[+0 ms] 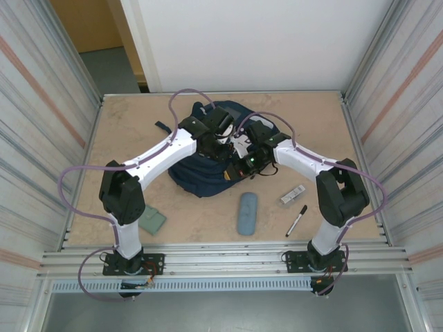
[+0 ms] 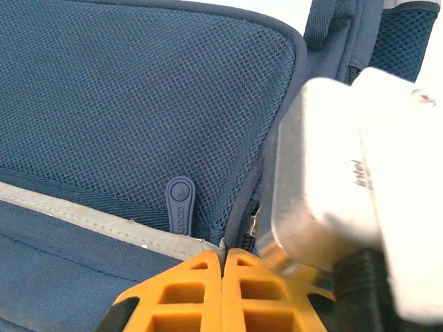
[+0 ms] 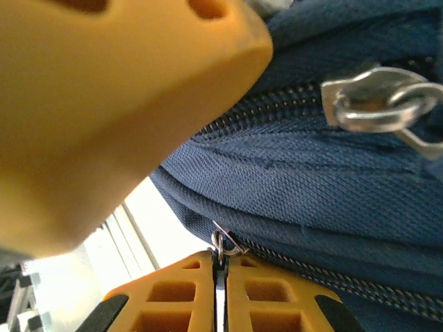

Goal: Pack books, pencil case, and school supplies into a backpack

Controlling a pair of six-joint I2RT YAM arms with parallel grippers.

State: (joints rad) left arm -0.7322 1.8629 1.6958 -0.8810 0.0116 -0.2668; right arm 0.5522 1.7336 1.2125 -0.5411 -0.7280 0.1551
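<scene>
Jaws shut, right pair [image 3: 219, 277] on zipper ring [image 3: 223, 242], backpack [image 1: 201, 183], tan tabletop [image 1: 201, 221], ribbed walls [image 1: 41, 117]

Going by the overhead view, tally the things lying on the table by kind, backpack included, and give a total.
Backpack: 1
Pencil case: 1
Marker: 1
Silvery bar: 1
Grey-green pad: 1
Total: 5
</scene>
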